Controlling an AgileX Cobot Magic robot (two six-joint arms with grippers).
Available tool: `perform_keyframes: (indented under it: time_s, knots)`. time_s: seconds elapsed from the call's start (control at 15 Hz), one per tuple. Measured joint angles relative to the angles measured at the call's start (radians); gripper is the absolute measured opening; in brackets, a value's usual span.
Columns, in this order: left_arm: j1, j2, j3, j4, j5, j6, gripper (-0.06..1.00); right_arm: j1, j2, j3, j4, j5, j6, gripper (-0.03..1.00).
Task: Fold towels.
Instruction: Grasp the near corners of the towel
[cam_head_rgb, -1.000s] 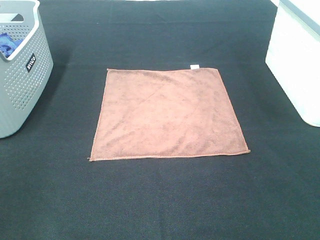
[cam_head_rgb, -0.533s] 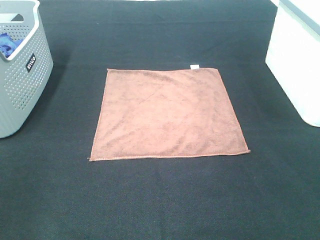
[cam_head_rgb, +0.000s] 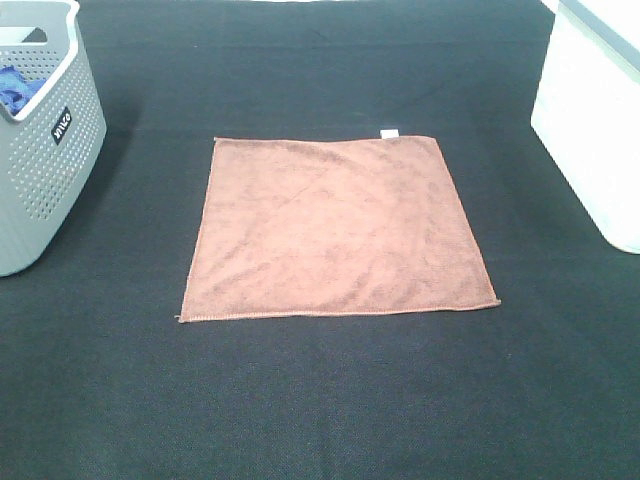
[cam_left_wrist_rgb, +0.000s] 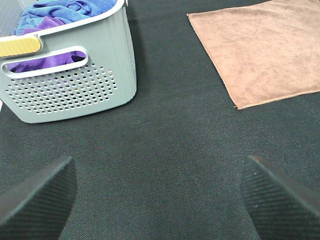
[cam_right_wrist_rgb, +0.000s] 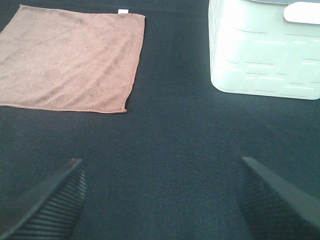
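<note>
While the left tool (cam_left_wrist_rgb: 157, 196) and right tool (cam_right_wrist_rgb: 161, 200) both hang spread wide — gripping nothing — the towel (cam_head_rgb: 335, 230) lies flat on the bench (cam_head_rgb: 320, 400), well right of the grey basket (cam_head_rgb: 40, 150).

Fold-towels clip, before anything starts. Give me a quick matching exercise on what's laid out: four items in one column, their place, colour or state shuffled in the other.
Column one
1. towel
2. laundry basket
3. storage bin
4. tag

Column two
A. white, at the right side
B. small and white, on the towel's far edge
C. reddish-brown, spread flat in the middle
D. grey and perforated, at the left side

Pairs: 1-C, 2-D, 3-A, 4-B
</note>
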Motion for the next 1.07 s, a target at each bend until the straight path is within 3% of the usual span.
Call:
perform_keyframes:
  time_s: [1.07]
  knots:
    - [0.000, 0.000, 0.000, 0.000, 0.000, 0.000, 0.85, 0.000, 0.000, 0.000, 0.000, 0.000, 0.000, 0.78]
